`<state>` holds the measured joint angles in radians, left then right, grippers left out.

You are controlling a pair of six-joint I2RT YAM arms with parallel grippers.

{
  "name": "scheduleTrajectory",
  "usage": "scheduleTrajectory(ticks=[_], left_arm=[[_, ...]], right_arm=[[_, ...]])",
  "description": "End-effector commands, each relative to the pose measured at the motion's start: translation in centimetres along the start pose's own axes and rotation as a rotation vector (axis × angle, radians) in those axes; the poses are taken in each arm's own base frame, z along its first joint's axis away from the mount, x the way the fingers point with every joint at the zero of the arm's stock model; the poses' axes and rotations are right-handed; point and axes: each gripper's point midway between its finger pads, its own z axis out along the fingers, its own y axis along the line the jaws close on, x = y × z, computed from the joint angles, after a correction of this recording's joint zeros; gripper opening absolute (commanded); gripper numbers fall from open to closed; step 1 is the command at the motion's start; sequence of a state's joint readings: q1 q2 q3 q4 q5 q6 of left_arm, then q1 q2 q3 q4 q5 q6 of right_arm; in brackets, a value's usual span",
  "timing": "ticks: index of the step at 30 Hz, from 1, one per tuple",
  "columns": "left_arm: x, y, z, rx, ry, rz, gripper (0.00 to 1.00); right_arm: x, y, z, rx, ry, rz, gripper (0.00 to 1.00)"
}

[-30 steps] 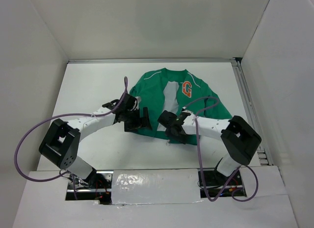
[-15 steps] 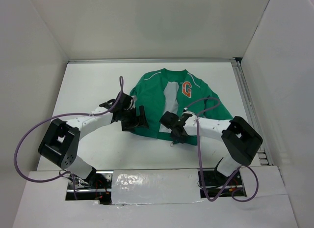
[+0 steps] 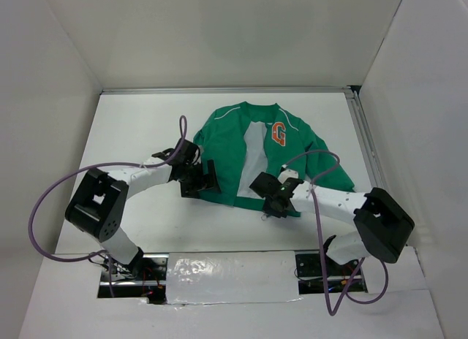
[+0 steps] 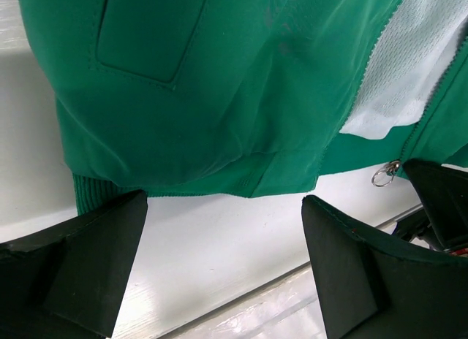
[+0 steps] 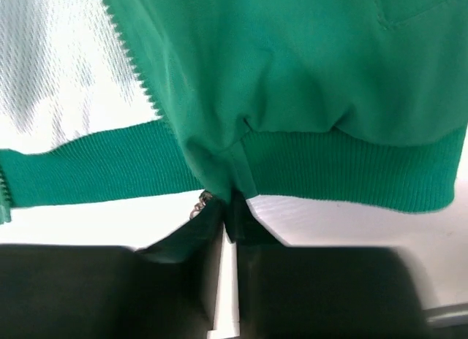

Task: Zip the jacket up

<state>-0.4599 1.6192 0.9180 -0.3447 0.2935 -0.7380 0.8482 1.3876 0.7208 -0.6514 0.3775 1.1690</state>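
Top view: jacket (image 3: 245, 145) lies flat on the table (image 3: 139, 127), front up, right of centre and nearer the far edge than the near one. The front is unzipped, with white lining (image 3: 252, 153) showing down the middle. The orange G patch (image 3: 278, 134) is on the panel toward the right edge. Left gripper (image 3: 210, 177) is at the hem corner on the left side, right gripper (image 3: 270, 202) at the hem on the near side. Both are low over the fabric.

Left wrist: left gripper (image 4: 225, 207) has its jaws spread wide with nothing between them, only bare table. The left finger overlaps the corner of the ribbed hem (image 4: 183, 189); the right finger sits just short of it. Pocket welt (image 4: 146, 39) is above. The zipper pull (image 4: 383, 175), a small metal ring, hangs at the bottom of the open front, just beside a dark part at the frame's right edge.

Right wrist: right gripper (image 5: 228, 215) is clamped on the jacket, pinching a fold of the hem's bottom edge at the front opening. A small metal bit (image 5: 199, 204) is just left of the pinch; can't tell exactly what it is. Zipper teeth (image 5: 131, 61) run up and left along the lining.
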Motion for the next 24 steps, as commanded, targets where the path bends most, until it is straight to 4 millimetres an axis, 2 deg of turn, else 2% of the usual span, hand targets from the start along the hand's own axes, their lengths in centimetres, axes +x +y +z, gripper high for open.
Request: scheduleTrajectory(ticks=[1, 3, 5, 6, 8, 9, 10, 12, 15, 19, 21, 23, 24], left_arm=[[-0.9, -0.5, -0.2, 0.013, -0.018, 0.007, 0.99], [-0.9, -0.8, -0.4, 0.022, -0.017, 0.016, 0.99], [-0.8, -1.2, -0.8, 0.027, -0.019, 0.045, 0.99], [-0.7, -2.1, -1.2, 0.041, -0.032, 0.083, 0.99], [-0.5, -2.3, -1.8, 0.0, -0.054, 0.118, 0.99], [-0.3, -3.4, -2.3, 0.006, -0.066, 0.157, 0.99], [0.2, -3.3, -2.5, -0.024, -0.054, 0.166, 0.99], [0.2, -4.0, -2.8, -0.066, -0.07, 0.196, 0.99], [0.5, -4.1, -2.8, -0.153, -0.059, 0.207, 0.99], [0.3, -4.2, -2.0, -0.243, -0.051, 0.254, 0.99], [0.0, -4.3, -1.1, -0.276, -0.039, 0.322, 0.99], [0.3, -4.5, 0.1, -0.271, -0.017, 0.392, 0.99], [0.3, -5.2, 0.7, -0.218, -0.005, 0.465, 0.99]], right_arm=[[-0.6, 0.7, -0.2, -0.053, -0.032, -0.017, 0.06], [-0.9, 1.5, -0.4, -0.099, -0.038, -0.023, 0.0], [-0.9, 2.2, -0.8, -0.149, -0.032, -0.042, 0.0], [-1.3, 2.5, -1.4, -0.179, -0.042, -0.036, 0.0], [-1.7, 3.3, -2.5, -0.252, -0.052, -0.04, 0.0], [-2.0, 3.4, -2.8, -0.274, -0.058, -0.033, 0.0], [-2.3, 3.6, -3.1, -0.298, -0.064, -0.028, 0.0], [-2.8, 3.4, -4.0, -0.342, -0.071, -0.017, 0.0], [-3.2, 2.6, -4.5, -0.37, -0.083, -0.014, 0.0], [-3.4, 1.3, -4.6, -0.386, -0.097, -0.004, 0.0], [-3.4, 1.2, -4.6, -0.4, -0.095, -0.003, 0.0], [-3.7, 1.0, -4.3, -0.412, -0.101, 0.001, 0.0], [-3.7, 1.0, -4.3, -0.424, -0.098, -0.001, 0.0]])
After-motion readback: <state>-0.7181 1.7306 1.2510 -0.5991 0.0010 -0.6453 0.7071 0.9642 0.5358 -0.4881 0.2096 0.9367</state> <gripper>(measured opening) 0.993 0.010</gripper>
